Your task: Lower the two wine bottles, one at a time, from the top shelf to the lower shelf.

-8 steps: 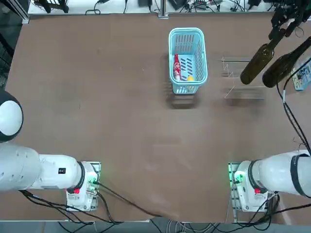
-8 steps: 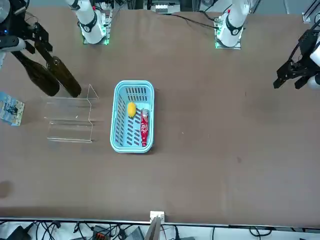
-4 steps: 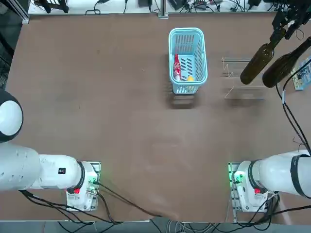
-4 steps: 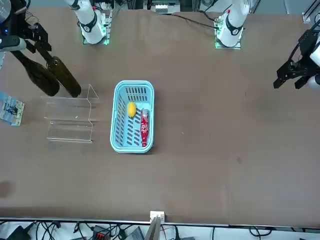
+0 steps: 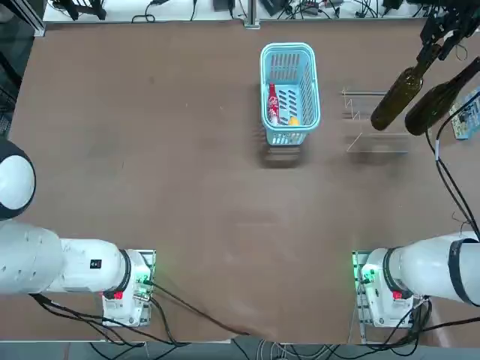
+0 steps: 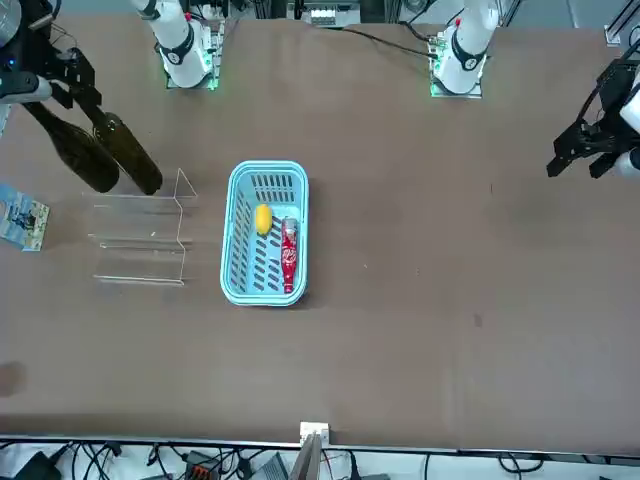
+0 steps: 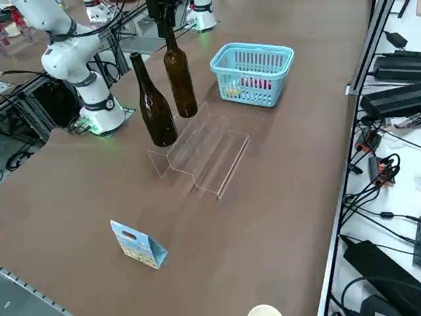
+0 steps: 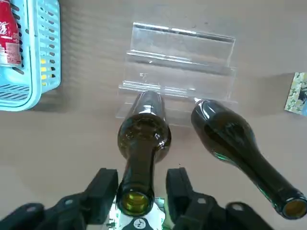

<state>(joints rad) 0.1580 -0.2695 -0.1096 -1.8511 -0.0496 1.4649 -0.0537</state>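
Note:
Two dark green wine bottles stand upright side by side on the top shelf of a see-through stepped stand. One bottle is on the basket's side, the other beside it. My right gripper hangs over the first bottle, its fingers on either side of the neck near the mouth. The jaws are open, with a narrow gap on one side. The lower shelf holds nothing.
A light-blue basket with a small red bottle and a yellow item stands next to the stand. A small printed carton stands on the stand's other side, near the table edge.
The fingers have narrowed around the bottle's neck. The gripper has barely shifted, and both bottles stand where they were.

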